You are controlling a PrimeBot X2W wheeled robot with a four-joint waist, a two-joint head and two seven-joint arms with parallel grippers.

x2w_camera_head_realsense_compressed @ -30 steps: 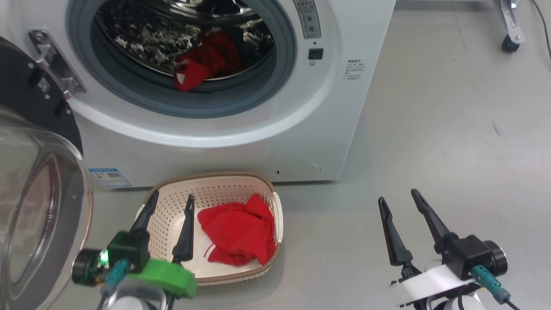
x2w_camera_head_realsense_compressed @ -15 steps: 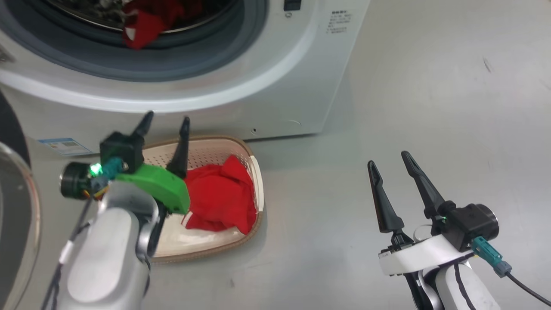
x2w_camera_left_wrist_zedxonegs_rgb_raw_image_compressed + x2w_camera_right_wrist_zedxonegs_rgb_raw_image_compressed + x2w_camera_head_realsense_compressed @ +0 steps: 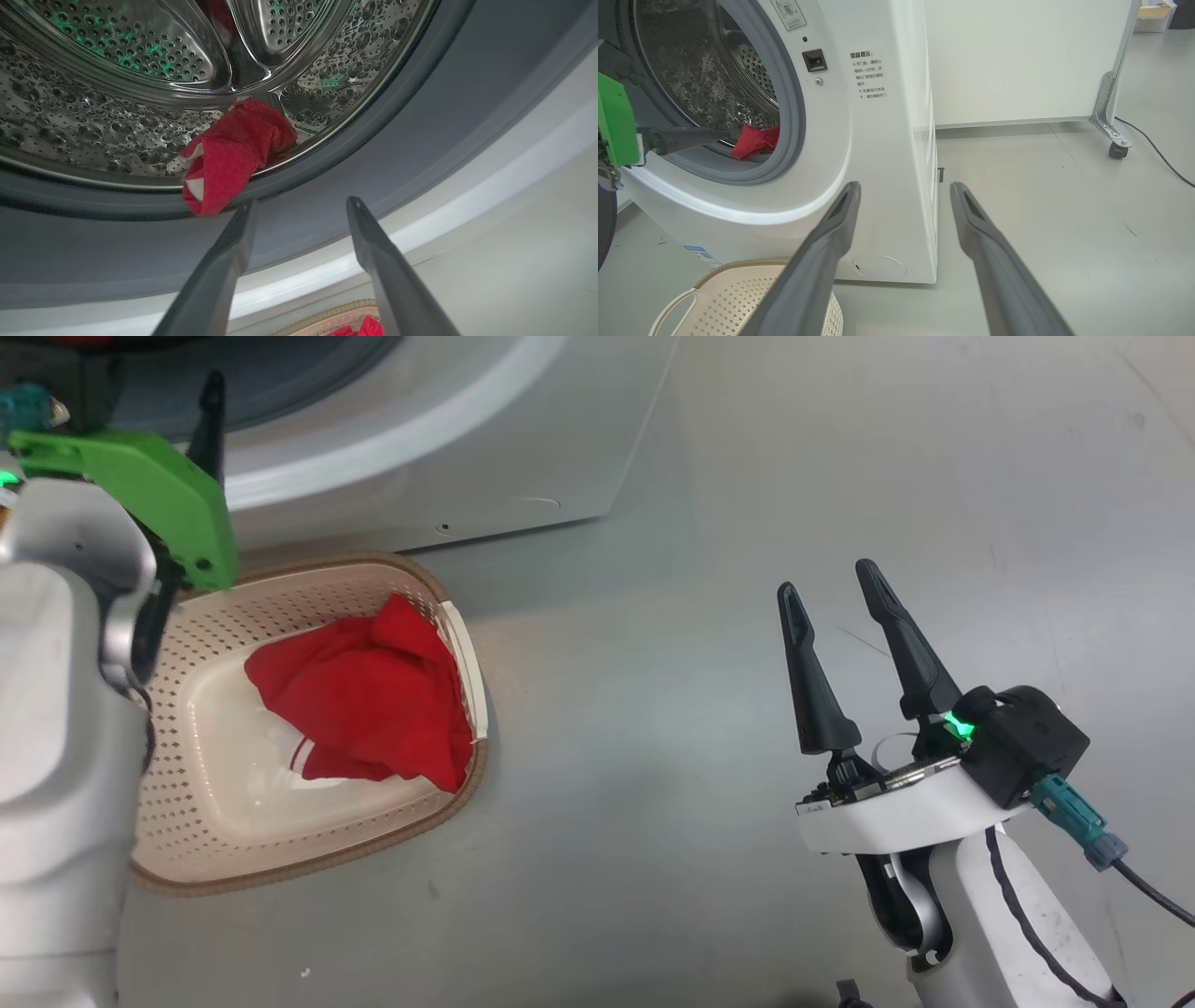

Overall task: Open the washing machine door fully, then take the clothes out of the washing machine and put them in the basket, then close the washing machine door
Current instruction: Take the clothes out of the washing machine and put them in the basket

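Item 1: on the washer (image 3: 882,163) front, right of the drum opening, you had a printed notice (image 3: 870,74) headed 温馨提示, with two ※ lines beneath, one giving 1~2分钟.
Item 2: sticker (image 3: 788,13) above it carried a crossed-out circle sign; its wording was too small.
Item 3: blue label (image 3: 701,254), low on the front, was illegible.

The head camera looks steeply down on the cream perforated plastic basket (image 3: 187,653). The left wrist camera looks from near into the white washing machine (image 3: 490,224); the right one, farther, sees both.
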